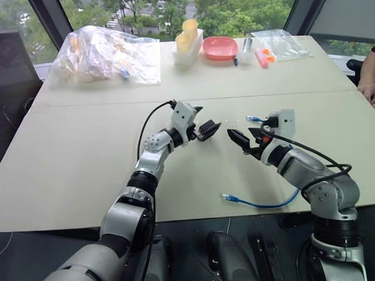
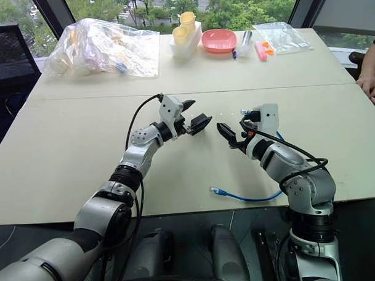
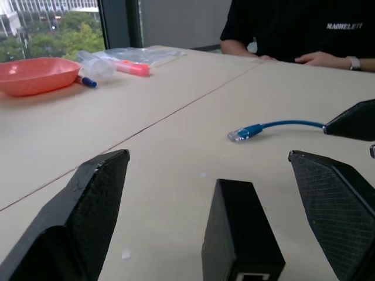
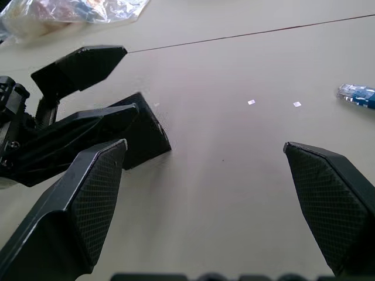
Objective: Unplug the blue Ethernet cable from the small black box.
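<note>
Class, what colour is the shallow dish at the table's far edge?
The dish is coral pink, clearest in the left wrist view.

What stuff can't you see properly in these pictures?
- Blue Ethernet cable: its middle runs behind the right arm in the eye views.
- Small black box: its port side is cut off by the left wrist view's edge.
- Plastic bag: contents too blurry.

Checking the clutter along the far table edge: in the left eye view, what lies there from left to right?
Clear plastic bag of items → yellow cups in a white holder → pink plastic bowl → orange marker → clear zip bag.
</note>
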